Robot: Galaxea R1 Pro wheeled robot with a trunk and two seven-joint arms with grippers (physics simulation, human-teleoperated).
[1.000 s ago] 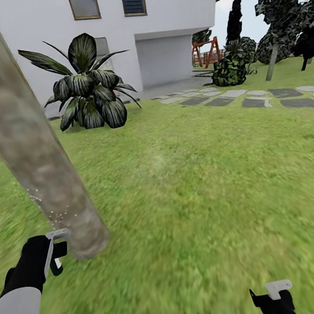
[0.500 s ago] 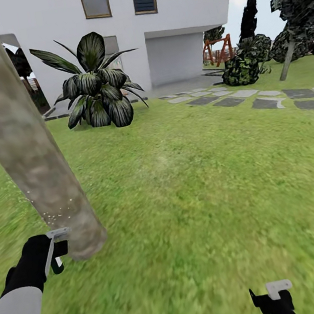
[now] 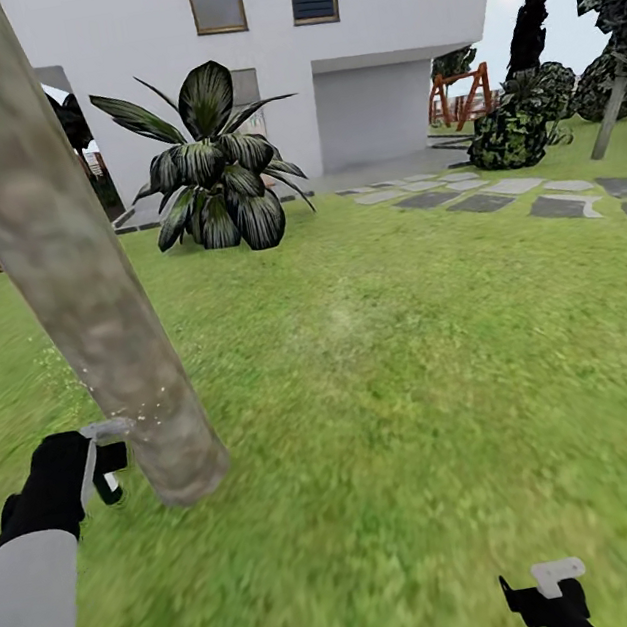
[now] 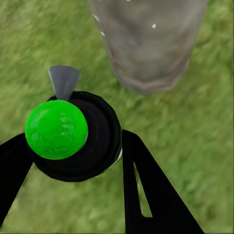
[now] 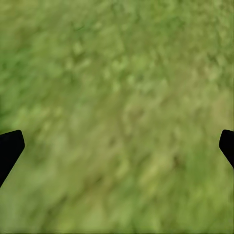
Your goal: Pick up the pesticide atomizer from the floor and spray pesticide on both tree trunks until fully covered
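- The atomizer [image 4: 78,139] sits clamped in the left end effector [image 4: 73,161], a black bottle whose top shows bright green in the left wrist view, with a grey nozzle pointing at the trunk.
- In the head view the left end effector [image 3: 99,459] hangs just beside the base of the trunk [image 3: 75,280], low at the left, with its grey trigger piece almost touching the bark.
- Small white specks of pesticide [image 3: 147,413] dot the lower trunk near the nozzle; a few more show on the bark in the left wrist view [image 4: 153,25].
- The trunk is thick, mottled grey-tan, and leans across the left of the head view down to the grass [image 3: 387,393].
- The right end effector [image 3: 549,595] is low at the right over the lawn, well apart from the trunk; in the right wrist view its fingertips [image 5: 9,146] stand wide apart with nothing between them but grass.
- Farther off, a broad-leaved plant [image 3: 214,167] stands before a white house [image 3: 378,20].
- Grey paving slabs [image 3: 539,202] cross the lawn at the right, by a dark bush [image 3: 512,125].
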